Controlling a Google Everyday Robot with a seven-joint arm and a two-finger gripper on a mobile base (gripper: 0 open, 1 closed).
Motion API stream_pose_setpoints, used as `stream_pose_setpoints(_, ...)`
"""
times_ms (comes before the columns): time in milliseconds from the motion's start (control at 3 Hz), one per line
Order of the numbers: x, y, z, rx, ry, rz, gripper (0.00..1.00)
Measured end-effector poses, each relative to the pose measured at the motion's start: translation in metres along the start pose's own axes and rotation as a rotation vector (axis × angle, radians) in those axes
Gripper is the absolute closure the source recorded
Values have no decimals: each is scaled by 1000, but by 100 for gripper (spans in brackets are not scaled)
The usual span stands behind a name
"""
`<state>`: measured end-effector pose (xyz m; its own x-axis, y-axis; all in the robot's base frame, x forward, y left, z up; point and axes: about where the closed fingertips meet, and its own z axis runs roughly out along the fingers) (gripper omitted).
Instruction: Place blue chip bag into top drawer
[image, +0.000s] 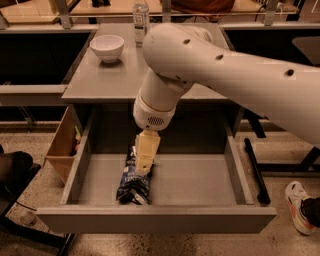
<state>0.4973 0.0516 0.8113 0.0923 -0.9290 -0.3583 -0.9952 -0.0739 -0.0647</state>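
Observation:
The blue chip bag (131, 184) lies flat on the floor of the open top drawer (155, 220), left of centre and near the front panel. It is dark blue and black with white markings, and its far end is hidden behind the gripper. My gripper (146, 159) hangs pointing down from the big white arm, well above the far end of the bag, and clearly apart from it. The arm fills the upper right of the view and covers much of the desk top.
A white bowl (107, 47) and a clear bottle (141, 15) stand on the grey desk top behind the drawer. A cardboard box (62, 145) sits on the floor left of the drawer. A person's shoe (300, 205) is at the lower right.

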Motion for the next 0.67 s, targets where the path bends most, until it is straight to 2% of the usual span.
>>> stream_pose_setpoints(333, 13, 34, -56, 6, 154, 50, 0)
stream_pose_setpoints(667, 42, 67, -113, 101, 267, 156, 0)
